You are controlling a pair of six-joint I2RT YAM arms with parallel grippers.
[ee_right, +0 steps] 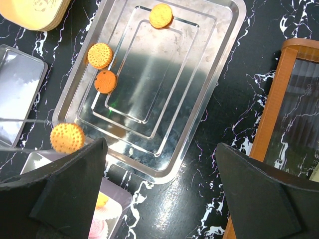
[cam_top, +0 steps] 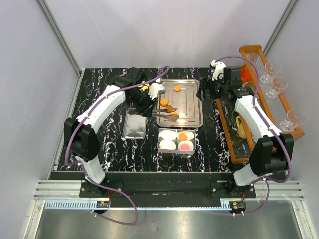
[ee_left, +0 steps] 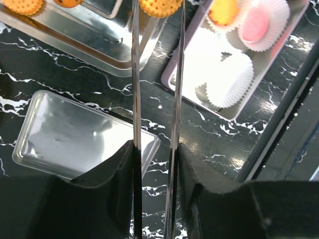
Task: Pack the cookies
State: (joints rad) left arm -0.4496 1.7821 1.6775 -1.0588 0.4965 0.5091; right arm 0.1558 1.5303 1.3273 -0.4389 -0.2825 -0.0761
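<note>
Left wrist view has the left gripper (ee_left: 154, 149) clamped on tongs (ee_left: 134, 74), whose long blades run straight ahead of the jaws to a cookie (ee_left: 159, 6) pinched at their tips, over the steel tray (ee_left: 99, 47) rim. The empty paper cups (ee_left: 227, 79) lie right of the blades, so the carry likely swings that way; the right gripper (ee_right: 160, 149), jaws wide apart and empty, sits farther off

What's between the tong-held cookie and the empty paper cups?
The steel tray's rim, then a strip of marble table, then the box's edge; left wrist view.
</note>
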